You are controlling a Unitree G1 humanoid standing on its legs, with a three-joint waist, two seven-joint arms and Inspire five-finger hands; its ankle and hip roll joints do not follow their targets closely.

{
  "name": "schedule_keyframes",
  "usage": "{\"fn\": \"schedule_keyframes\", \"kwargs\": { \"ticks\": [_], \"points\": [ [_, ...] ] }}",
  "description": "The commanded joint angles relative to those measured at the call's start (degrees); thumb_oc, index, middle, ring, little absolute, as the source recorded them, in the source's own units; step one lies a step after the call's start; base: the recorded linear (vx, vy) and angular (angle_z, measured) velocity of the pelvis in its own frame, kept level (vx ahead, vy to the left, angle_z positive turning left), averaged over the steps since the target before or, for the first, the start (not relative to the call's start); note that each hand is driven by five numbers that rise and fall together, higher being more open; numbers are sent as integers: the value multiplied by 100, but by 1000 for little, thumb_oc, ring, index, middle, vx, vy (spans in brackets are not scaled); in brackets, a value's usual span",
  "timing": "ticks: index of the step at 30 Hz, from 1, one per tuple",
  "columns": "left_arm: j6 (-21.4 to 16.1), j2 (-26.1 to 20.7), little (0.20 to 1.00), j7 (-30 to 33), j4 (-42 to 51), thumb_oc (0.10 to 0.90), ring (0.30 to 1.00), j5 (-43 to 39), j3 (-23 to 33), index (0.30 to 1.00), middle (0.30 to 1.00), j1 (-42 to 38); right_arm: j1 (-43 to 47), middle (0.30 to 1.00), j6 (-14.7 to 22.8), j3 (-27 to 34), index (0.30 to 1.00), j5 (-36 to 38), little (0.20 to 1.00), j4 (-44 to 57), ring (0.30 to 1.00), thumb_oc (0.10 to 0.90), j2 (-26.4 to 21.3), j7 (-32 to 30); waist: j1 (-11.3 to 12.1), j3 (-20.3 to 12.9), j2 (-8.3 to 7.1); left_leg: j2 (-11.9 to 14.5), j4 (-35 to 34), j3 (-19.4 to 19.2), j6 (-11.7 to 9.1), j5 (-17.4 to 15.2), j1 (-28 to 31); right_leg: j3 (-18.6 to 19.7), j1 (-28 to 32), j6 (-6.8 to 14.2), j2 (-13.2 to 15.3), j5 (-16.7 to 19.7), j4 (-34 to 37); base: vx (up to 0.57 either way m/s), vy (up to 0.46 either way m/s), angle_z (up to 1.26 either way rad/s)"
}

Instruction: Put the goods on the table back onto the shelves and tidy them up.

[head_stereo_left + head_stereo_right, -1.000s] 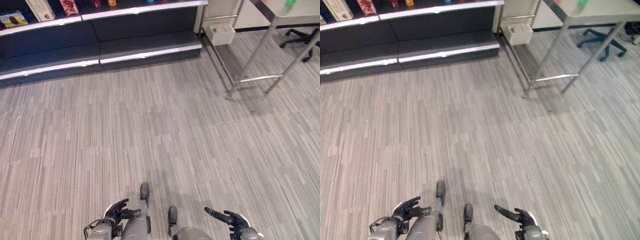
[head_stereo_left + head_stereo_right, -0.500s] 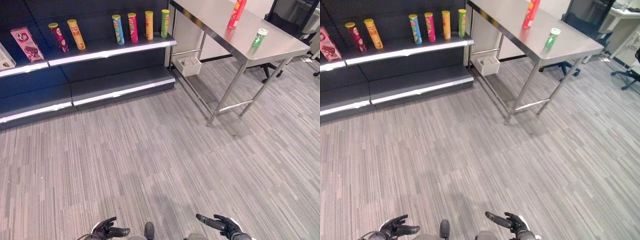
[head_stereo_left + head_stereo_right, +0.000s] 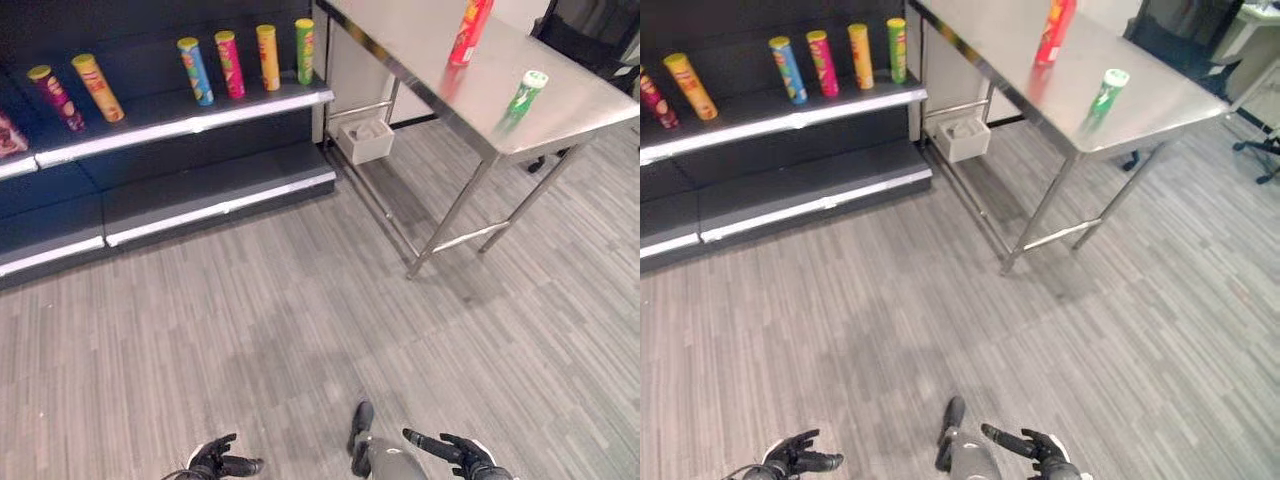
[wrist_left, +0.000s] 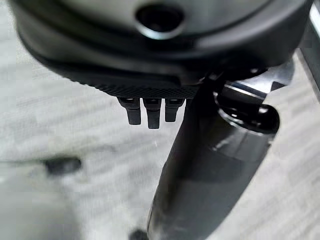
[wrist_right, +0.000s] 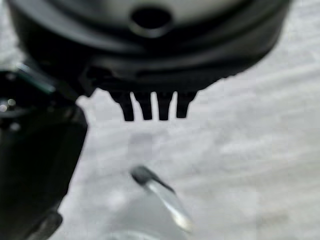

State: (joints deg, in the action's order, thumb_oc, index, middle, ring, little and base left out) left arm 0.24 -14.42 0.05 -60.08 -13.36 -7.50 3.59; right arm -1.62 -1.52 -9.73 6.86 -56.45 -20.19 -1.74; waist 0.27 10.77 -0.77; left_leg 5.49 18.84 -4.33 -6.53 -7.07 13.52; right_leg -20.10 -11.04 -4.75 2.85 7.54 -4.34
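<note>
Canisters stand upright on the steel table (image 3: 560, 110) at the frame's upper right: a tall red can (image 3: 470, 30) and a shorter green can (image 3: 526, 92), likely light, stiff and smooth, best gripped around the middle. Along the bottom edge, left hand (image 3: 218, 463) and right hand (image 3: 458, 455) hang with fingers loosely extended, holding nothing; the shelf (image 3: 190, 120) of cans sits upper left

A shiny silver steel bench (image 3: 560, 105) carries a tall red tube can (image 3: 470, 30) and a green tube can with a white lid (image 3: 526, 92). The dark navy shelves with pale edge strips (image 3: 200, 120) hold maroon, orange, blue, pink, yellow and green tube cans (image 3: 230, 65). The grey floor (image 3: 250, 340) is finely streaked.
</note>
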Motion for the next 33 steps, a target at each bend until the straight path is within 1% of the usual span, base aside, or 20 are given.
{"fn": "schedule_keyframes", "kwargs": {
  "ticks": [1,2,3,6,7,8,9,10,11,13,16,17,19,23,26,28,29,30,31,33],
  "points": [
    [-211,-377,900,-74,564,800,900,-164,-14,900,900,-277,138,900,245,-134,900,50,900,565,900,800,-598,-140,68,256,-99,372,995,162,96,994,-1268,43,958,990,326,-166,854,266,-431,-36],
    [-207,-331,900,-43,633,800,900,-269,-21,900,900,-274,184,900,215,-130,900,65,900,522,900,800,-665,-184,192,413,-143,162,1892,309,165,1114,-1905,97,1215,853,274,-348,934,275,-332,-16],
    [-205,-295,900,-31,602,800,900,-282,-33,900,900,-291,217,900,197,-124,900,69,900,476,900,800,-677,-196,245,453,-159,7,2032,305,209,1019,-2237,179,1318,839,264,-419,934,190,-211,-10],
    [-211,-255,900,-39,631,800,900,-308,-83,900,900,-304,237,900,186,-102,900,136,900,448,900,800,-654,-232,363,487,-166,-207,1749,197,264,918,-2788,309,1482,853,236,-536,934,211,-79,-24],
    [-216,-246,900,-50,654,800,900,-292,-118,900,900,-312,246,900,197,-95,900,175,900,437,900,800,-634,-249,419,477,-158,-295,1282,161,291,952,-2945,389,1543,873,219,-602,934,429,-8,-26],
    [-210,-240,900,-70,706,800,900,-249,-154,900,900,-297,230,900,226,-101,900,180,900,448,900,800,-616,-274,505,450,-61,-332,109,146,311,995,-2929,462,1666,903,123,-743,934,333,17,-29],
    [-210,-240,900,-70,705,800,900,-249,-154,900,900,-298,231,900,226,-101,900,180,900,448,900,800,-616,-273,500,442,-74,-347,65,145,314,1028,-2921,458,1656,905,136,-739,934,508,77,-35],
    [-213,-227,900,-79,681,800,900,-193,-185,900,900,-303,229,900,246,-130,900,166,900,478,900,800,-597,-296,589,363,112,-276,-1285,259,222,1539,-2948,516,1836,916,-104,-928,934,291,44,-39],
    [-214,-226,900,-79,680,800,900,-193,-187,900,900,-299,224,900,246,-130,900,165,900,479,900,800,-598,-296,589,377,101,-290,-1371,253,217,1580,-2883,516,1860,916,-91,-938,934,465,49,-31],
    [-199,-202,900,-79,626,800,900,-113,-213,900,900,-336,222,900,280,-155,900,137,900,466,900,800,-584,-326,679,368,193,-283,-2285,271,93,1894,-3167,610,2171,860,-244,-1187,934,450,15,-21],
    [-184,-214,900,-50,349,800,900,-80,-101,900,900,-298,267,900,244,-342,900,-38,900,351,900,800,-469,-241,796,272,179,-289,-2364,269,67,1943,-3045,871,2503,890,-320,-1346,934,434,59,-30],
    [-210,-189,900,-34,260,800,900,-150,-3,900,900,-244,339,900,235,-469,900,-191,900,231,900,800,-387,-211,933,146,165,-270,-2193,425,57,2101,-2900,1016,2683,991,-243,-1429,934,381,127,-103],
    [-227,-223,900,4,201,800,900,-186,95,900,900,-153,397,900,196,-542,900,-310,900,95,900,800,-270,-191,1071,7,21,-211,-2118,327,113,2034,-2721,1170,2761,1077,-14,-1430,934,421,151,-110],
    [-217,-320,900,15,32,800,900,-142,180,900,900,-119,402,900,155,-554,900,-404,900,-30,900,800,-139,-177,1118,-122,-119,-163,-2131,35,215,1904,-2444,1271,2689,1154,237,-1486,731,208,89,-122],
    [-208,-365,900,-5,-44,800,900,-50,147,900,900,-155,316,900,146,-493,900,-399,900,-92,900,800,-136,-168,1069,-189,-221,-277,-2094,39,330,1762,-2375,1283,2593,1243,341,-1452,460,181,98,1],
    [-157,-446,900,-44,1,800,900,21,109,900,900,-245,283,900,135,-420,900,-412,900,-228,900,800,-123,-149,963,-145,-220,-448,-2121,74,561,1459,-2146,1369,1994,1431,476,-1183,-814,132,180,38],
    [-152,-457,900,-38,24,800,900,11,103,900,900,-277,280,900,134,-388,900,-396,900,-290,900,800,-117,-151,897,-68,-206,-508,-2124,76,656,1372,-2022,1435,1640,1514,533,-829,-1445,16,185,30],
    [-147,-465,900,2,44,800,900,-28,99,900,900,-317,309,900,110,-354,900,-390,900,-321,900,800,-118,-159,791,87,-166,-544,-2144,68,752,1303,-1873,1542,1213,1552,574,-292,-2161,-14,191,11],
    [-146,-488,900,20,81,800,900,-89,74,900,900,-377,338,900,117,-331,900,-336,900,-331,900,800,-113,-184,699,197,-91,-506,-2139,71,809,1274,-1820,1571,896,1534,594,-6,-2704,-5,179,-5],
    [-156,-525,900,56,70,800,900,-45,49,900,900,-405,366,900,92,-298,900,-329,900,-337,900,800,-94,-233,653,258,107,-370,-2179,37,836,1141,-1663,1297,417,1469,856,-83,-3023,118,96,7]
  ]
}}
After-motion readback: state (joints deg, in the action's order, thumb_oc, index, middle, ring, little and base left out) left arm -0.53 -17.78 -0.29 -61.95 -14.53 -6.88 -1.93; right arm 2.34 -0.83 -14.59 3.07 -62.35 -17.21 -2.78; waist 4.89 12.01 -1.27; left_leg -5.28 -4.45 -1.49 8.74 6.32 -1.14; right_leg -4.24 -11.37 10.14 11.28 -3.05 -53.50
